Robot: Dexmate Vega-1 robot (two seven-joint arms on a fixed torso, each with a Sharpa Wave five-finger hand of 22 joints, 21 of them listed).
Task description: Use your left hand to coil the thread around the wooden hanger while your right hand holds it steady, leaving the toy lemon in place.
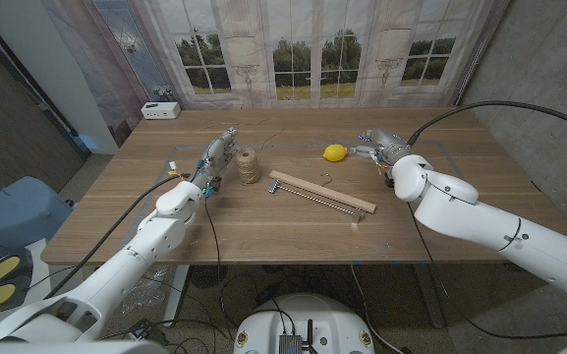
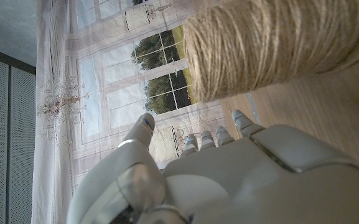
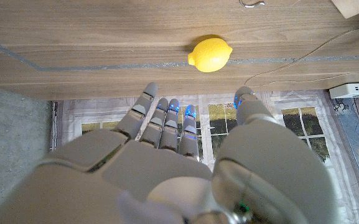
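A spool of tan thread [image 1: 250, 164] stands upright on the wooden table, left of the middle. The wooden hanger [image 1: 320, 191] lies flat beside it, running diagonally toward the front right, with its metal hook [image 1: 327, 178] at the far side. A yellow toy lemon [image 1: 335, 152] sits behind the hanger. My left hand [image 1: 217, 155] stands just left of the spool, fingers apart, holding nothing; the spool [image 2: 279, 43] looms close ahead of my left hand [image 2: 229, 168]. My right hand [image 1: 382, 146] is open just right of the lemon [image 3: 210, 54], apart from it.
A small white box [image 1: 161, 110] sits at the table's far left corner. A thin loose thread [image 1: 278, 133] trails over the table behind the spool. A curtained window wall stands behind the table.
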